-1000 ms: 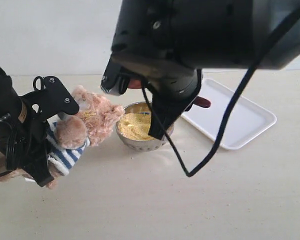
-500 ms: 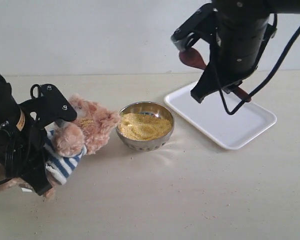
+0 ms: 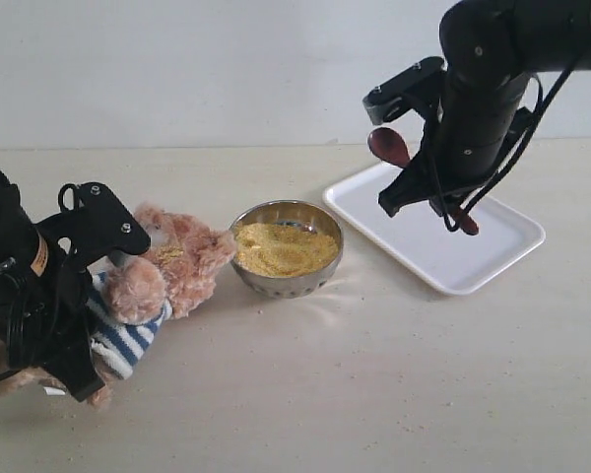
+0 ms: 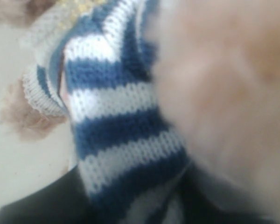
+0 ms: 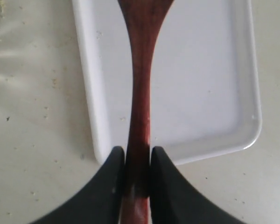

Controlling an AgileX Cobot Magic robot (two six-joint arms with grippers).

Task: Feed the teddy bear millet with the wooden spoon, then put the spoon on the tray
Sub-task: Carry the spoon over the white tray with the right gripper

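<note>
**DESK:** What has changed in the last second?

**OPERATOR:** My right gripper (image 5: 138,158) has swung away from the steel bowl (image 3: 281,284) at centre frame. It now hangs over the tray (image 3: 497,258) at upper right, lower than half a second ago. I read that as the feeding done, with only the set-down left.

**DESK:** And the spoon?

**OPERATOR:** The wooden spoon (image 5: 140,88) is pinched by its thin handle between narrow jaws. It sits above the tray and, as far as I can tell, is not yet touching it. It is glossy and dark reddish-brown, with its oval bowl raised toward frame left. The millet (image 3: 284,246) lies heaped in the steel bowl. At lower left my left gripper (image 3: 97,296) clasps the teddy bear (image 3: 177,258), which has yellow grains on its muzzle.
</note>
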